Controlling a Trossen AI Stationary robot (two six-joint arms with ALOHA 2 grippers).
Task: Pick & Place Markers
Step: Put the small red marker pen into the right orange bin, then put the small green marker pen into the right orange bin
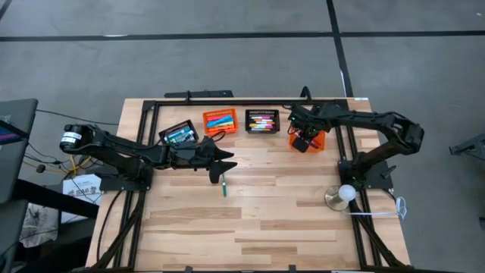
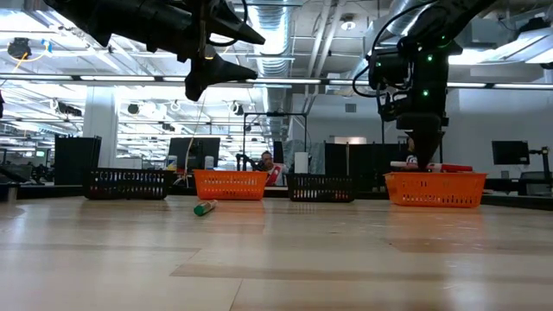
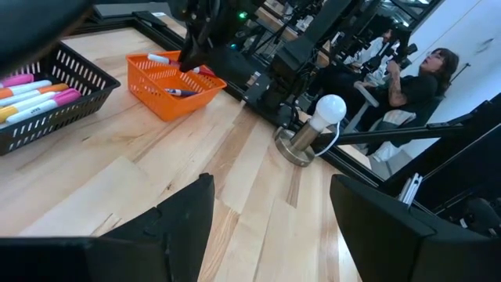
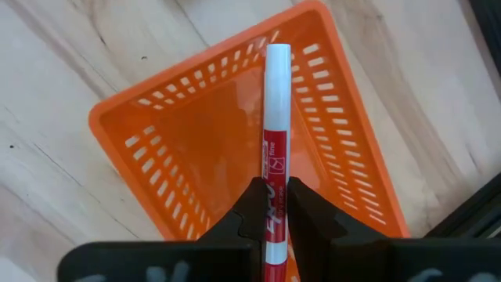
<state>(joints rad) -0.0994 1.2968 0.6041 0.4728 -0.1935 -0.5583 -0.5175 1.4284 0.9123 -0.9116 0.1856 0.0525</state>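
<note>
Right gripper (image 4: 272,205) clamps a red marker (image 4: 276,117) directly above the orange basket (image 4: 196,133), poised for release. Left gripper (image 3: 266,211), spread empty, hangs above a green marker (image 1: 224,186), likely next.

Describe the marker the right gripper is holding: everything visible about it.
The red marker is a slim pen with a white barrel, a red printed label band and a white end pointing away from the wrist camera. The right gripper, shut on it, pinches its lower part between both fingers. It hangs over the orange mesh basket at the table's far right; whether it touches the basket cannot be told.
</note>
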